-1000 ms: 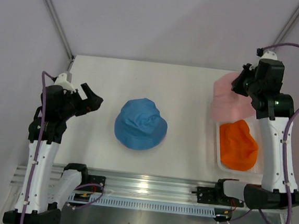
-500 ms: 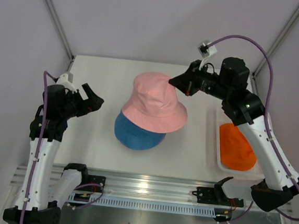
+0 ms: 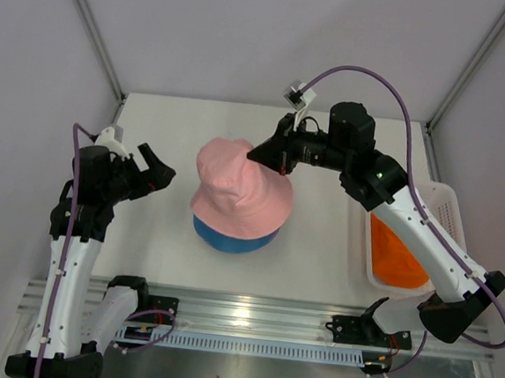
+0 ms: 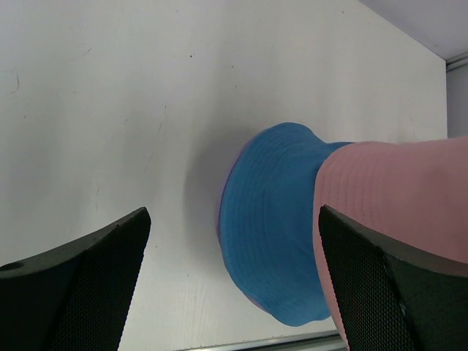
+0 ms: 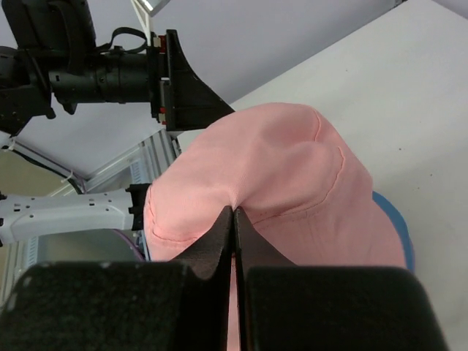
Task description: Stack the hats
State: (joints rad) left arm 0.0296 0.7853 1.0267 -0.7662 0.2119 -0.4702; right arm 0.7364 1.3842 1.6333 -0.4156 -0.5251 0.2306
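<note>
My right gripper (image 3: 257, 154) is shut on the crown fabric of the pink hat (image 3: 237, 192), pinching a fold of it (image 5: 234, 210). The pink hat (image 5: 285, 168) hangs over the blue hat (image 3: 230, 238) in the middle of the table and covers most of it. Only the blue hat's near brim shows from above. In the left wrist view the blue hat (image 4: 274, 227) lies left of the pink hat (image 4: 395, 197), with a thin lavender edge (image 4: 219, 219) under it. The orange hat (image 3: 397, 250) lies in the basket. My left gripper (image 3: 152, 170) is open and empty, left of the stack.
The white plastic basket (image 3: 446, 201) stands at the table's right edge and holds the orange hat. A metal rail (image 3: 250, 317) runs along the table's near edge. Grey walls enclose the table at the back and sides.
My right arm has carried the pink hat from above the basket leftward across the table to over the blue hat. The left arm has not moved.
</note>
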